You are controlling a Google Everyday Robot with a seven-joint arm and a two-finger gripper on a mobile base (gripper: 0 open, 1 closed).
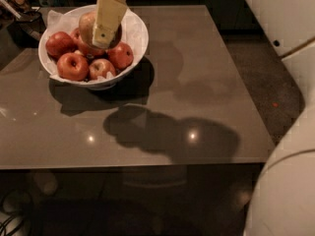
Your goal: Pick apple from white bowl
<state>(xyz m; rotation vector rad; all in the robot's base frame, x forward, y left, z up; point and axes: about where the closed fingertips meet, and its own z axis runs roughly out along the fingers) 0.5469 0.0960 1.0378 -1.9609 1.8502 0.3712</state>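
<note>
This is an indoor room, more like an office or lab than a home, though which one cannot be told. A plain glossy grey-brown bench reflects ceiling lights. Dark speckled floor runs down the right of the frame, loose cables lie at lower left, and clutter crowds the upper left corner. The robot's tool hangs over a white bowl of apples at upper left.

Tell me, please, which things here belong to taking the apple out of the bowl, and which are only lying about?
For the job:
pale apple
white bowl
gripper, over the bowl, at that apple

Lying about:
red apples in the bowl
table
dark clutter at its far left corner
</note>
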